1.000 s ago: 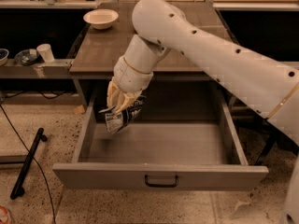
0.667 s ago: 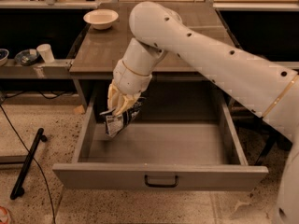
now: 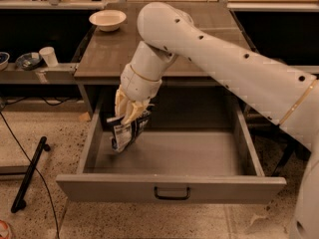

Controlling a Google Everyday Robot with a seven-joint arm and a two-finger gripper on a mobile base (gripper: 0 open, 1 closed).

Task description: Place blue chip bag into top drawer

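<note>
Our gripper hangs at the end of the big white arm, pointing down over the open top drawer, close to the drawer's side wall at the left of the view. Its fingers are opening around the upper end of the blue chip bag. The bag dangles straight beneath the gripper, crumpled and a little tilted, within the drawer's opening. We cannot tell whether its lower end touches the drawer floor. Nearer the camera than the gripper, and lower, stands the drawer's flat front panel with its small dark handle at the centre. Above and behind the gripper lies the brown table top, and farther back on it sits a white bowl. Well off to the left of the gripper in the view, a white cup stands on a low shelf, and below that a black bar lies on the speckled floor.
</note>
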